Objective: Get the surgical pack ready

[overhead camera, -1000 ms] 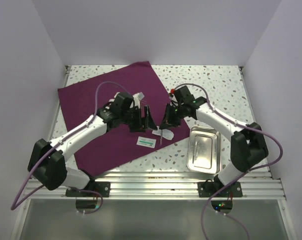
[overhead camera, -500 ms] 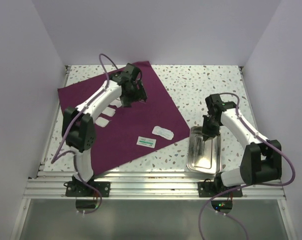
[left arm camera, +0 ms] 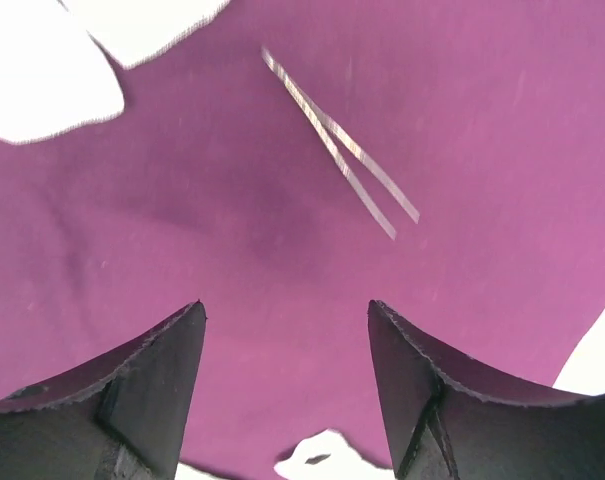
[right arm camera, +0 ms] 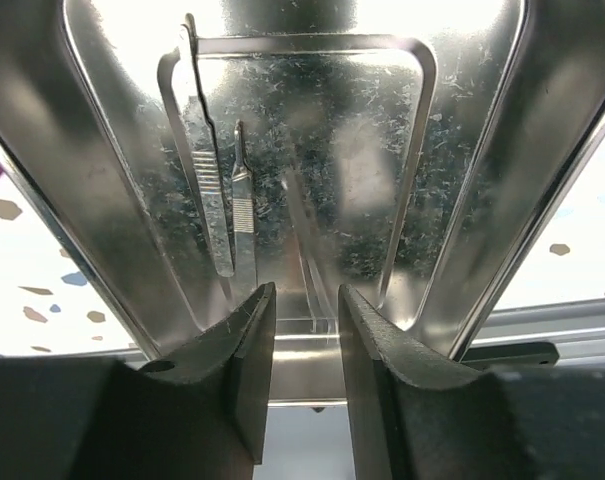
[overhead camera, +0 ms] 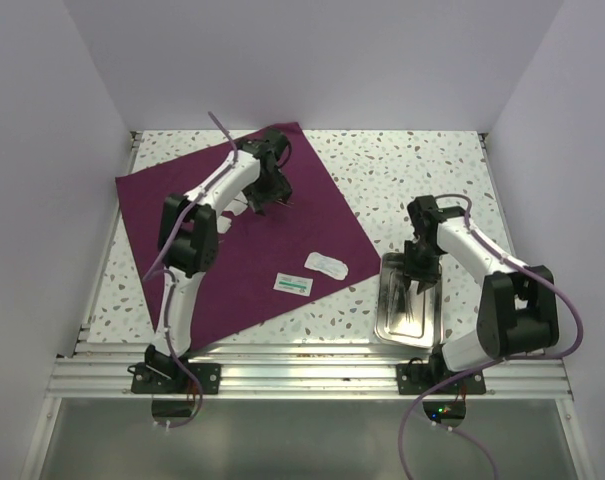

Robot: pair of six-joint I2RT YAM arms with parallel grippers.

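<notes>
Tweezers (left arm camera: 339, 142) below part-open left hand (left arm camera: 285, 306)

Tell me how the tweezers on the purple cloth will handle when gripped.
The tweezers look thin and bare metal, so probably light and slippery. Lying flat on the cloth, they may be awkward to pinch. Their splayed tips likely spring together if squeezed.
</notes>
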